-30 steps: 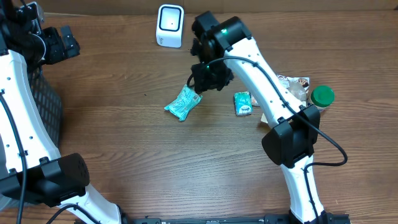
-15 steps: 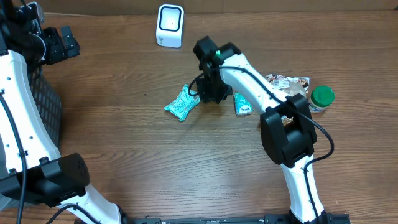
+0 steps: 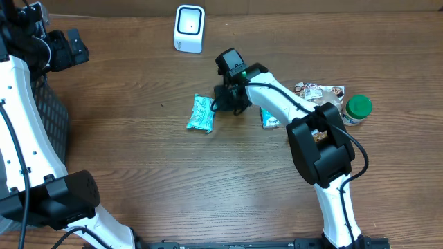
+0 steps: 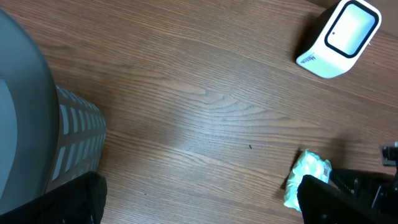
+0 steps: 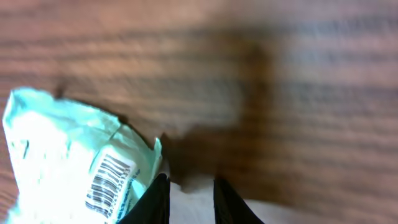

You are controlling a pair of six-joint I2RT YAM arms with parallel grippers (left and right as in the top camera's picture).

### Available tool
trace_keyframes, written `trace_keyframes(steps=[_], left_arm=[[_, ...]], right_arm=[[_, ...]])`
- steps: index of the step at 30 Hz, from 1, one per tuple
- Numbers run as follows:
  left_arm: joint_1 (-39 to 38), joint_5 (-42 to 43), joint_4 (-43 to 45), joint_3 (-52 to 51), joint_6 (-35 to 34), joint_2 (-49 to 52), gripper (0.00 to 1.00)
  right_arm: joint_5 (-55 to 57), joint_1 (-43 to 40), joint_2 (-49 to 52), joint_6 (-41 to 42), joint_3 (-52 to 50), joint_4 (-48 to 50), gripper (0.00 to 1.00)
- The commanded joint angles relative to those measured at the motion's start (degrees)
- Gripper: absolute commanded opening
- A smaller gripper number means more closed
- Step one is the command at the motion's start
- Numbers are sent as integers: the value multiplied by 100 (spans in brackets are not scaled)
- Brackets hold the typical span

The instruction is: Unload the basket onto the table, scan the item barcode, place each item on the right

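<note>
A teal packet [image 3: 201, 114] lies on the wooden table, a little in front of the white barcode scanner [image 3: 189, 28]. In the right wrist view the packet [image 5: 74, 162] shows its barcode at the lower left. My right gripper [image 3: 223, 104] is low at the packet's right edge. Its jaws [image 5: 189, 185] are narrowed with nothing between them. My left gripper [image 3: 66, 48] hangs open at the far left, well away from the packet. Its fingers [image 4: 81, 200] sit wide apart with only table between them. The scanner [image 4: 341, 36] is also in the left wrist view.
A second teal packet [image 3: 270, 116] lies partly under the right arm. A printed snack pack [image 3: 322, 91] and a green-lidded jar [image 3: 358, 108] sit further right. A dark mesh basket [image 3: 54, 117] stands at the left edge.
The right gripper has come down and to the left beside the packet's edge, its jaws narrowing. The packet has turned from a slant to nearly upright and slid slightly left. The left arm has not moved.
</note>
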Motion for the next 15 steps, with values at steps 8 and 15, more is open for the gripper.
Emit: trace_keyframes(steps=[8,15], left_arm=[[-17,61,22,35,-39,2,100],[-17,61,22,35,-39,2,100]], right_arm=[[-1075,35,61,-844,-136,922,25],[-1421,-61,-15,-1097,356,378,27]])
